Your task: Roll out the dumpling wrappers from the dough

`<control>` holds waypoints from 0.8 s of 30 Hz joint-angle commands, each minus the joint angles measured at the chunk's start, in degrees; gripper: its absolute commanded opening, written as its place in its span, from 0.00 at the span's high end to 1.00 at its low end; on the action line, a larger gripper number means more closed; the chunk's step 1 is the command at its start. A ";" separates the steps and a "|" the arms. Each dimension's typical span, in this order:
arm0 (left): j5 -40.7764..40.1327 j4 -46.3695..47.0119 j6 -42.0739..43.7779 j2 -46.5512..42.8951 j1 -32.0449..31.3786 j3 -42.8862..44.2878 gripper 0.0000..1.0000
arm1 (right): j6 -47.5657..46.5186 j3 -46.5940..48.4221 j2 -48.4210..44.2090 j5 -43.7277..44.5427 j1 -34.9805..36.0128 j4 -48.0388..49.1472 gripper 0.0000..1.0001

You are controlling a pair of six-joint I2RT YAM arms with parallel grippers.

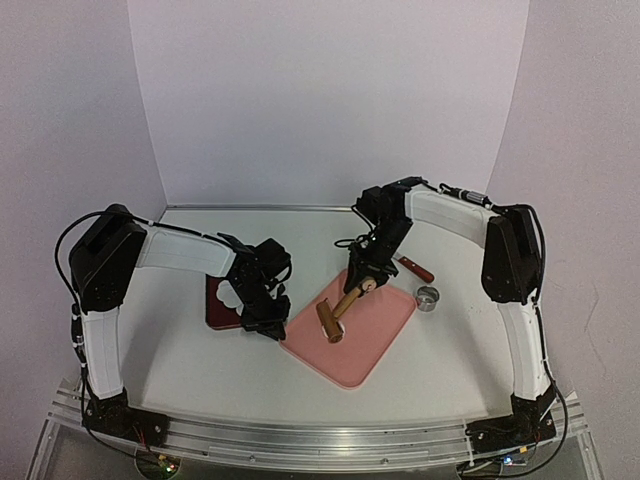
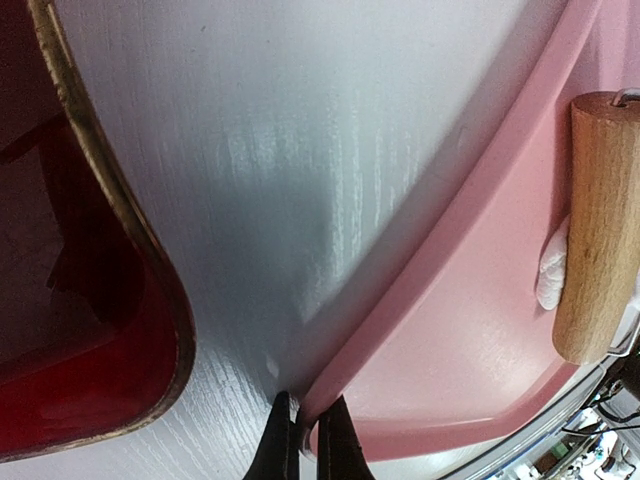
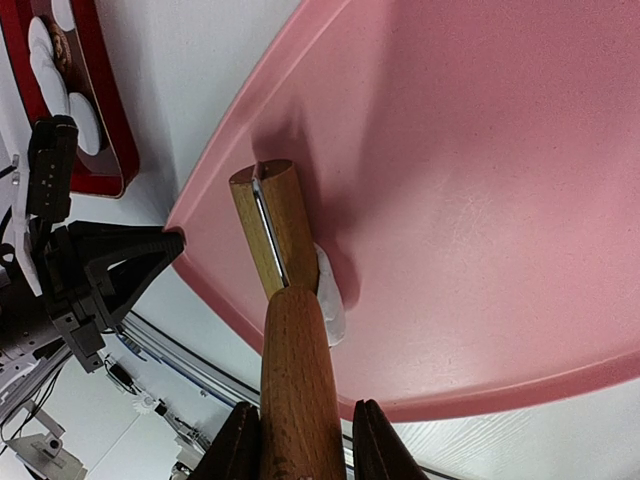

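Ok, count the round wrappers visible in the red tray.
4 wrappers show, right wrist view, inside the red tray: one at the top edge, two just below, one nearer the rim. More may lie hidden out of frame.

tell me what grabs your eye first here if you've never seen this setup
The pink board at the table's middle stands out, with a wooden pastry roller pressing on a white lump of dough near its left side, the handle clamped in the right gripper. The left gripper pinches the board's rim, and just left of it a red tray holds round white dumpling wrappers.
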 commanded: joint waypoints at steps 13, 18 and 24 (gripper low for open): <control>-0.88 1.44 -0.38 1.84 -0.37 0.82 1.00 | 0.73 -4.63 10.66 19.12 4.01 -1.97 1.00; -0.98 1.51 -0.84 1.79 -0.38 0.79 1.00 | 0.39 -4.51 10.83 19.16 4.01 -1.99 1.00; -0.88 1.85 -1.29 1.54 -0.40 0.56 1.00 | 0.06 -4.59 10.84 19.16 4.03 -2.01 1.00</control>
